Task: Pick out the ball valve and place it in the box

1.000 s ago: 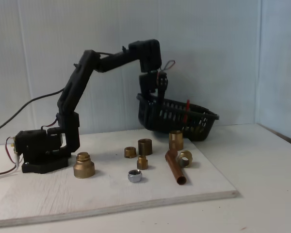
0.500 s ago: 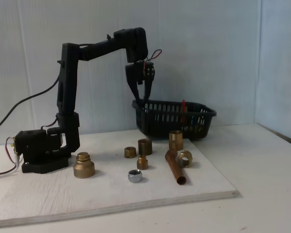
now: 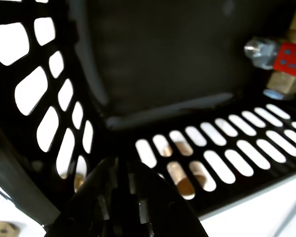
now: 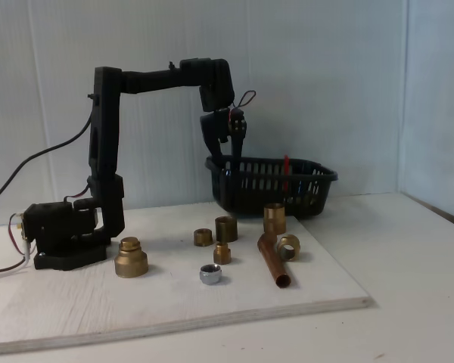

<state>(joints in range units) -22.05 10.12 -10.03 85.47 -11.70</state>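
Pincer (image 4: 228, 160) shifted slightly, ball valve (image 3: 285, 63) inside box (image 4: 318, 175)

In the fixed view the arm (image 4: 106, 136) rises upright from its base near the desk's left edge, bends at the elbow and reaches level to the right. The wrist turns down, jaws (image 4: 228, 155) pointing downward with a narrow gap between the fingertips.

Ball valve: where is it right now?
The ball valve lies inside the box, at the upper right of the wrist view; in the fixed view its red handle stands up a little right of the box's middle.
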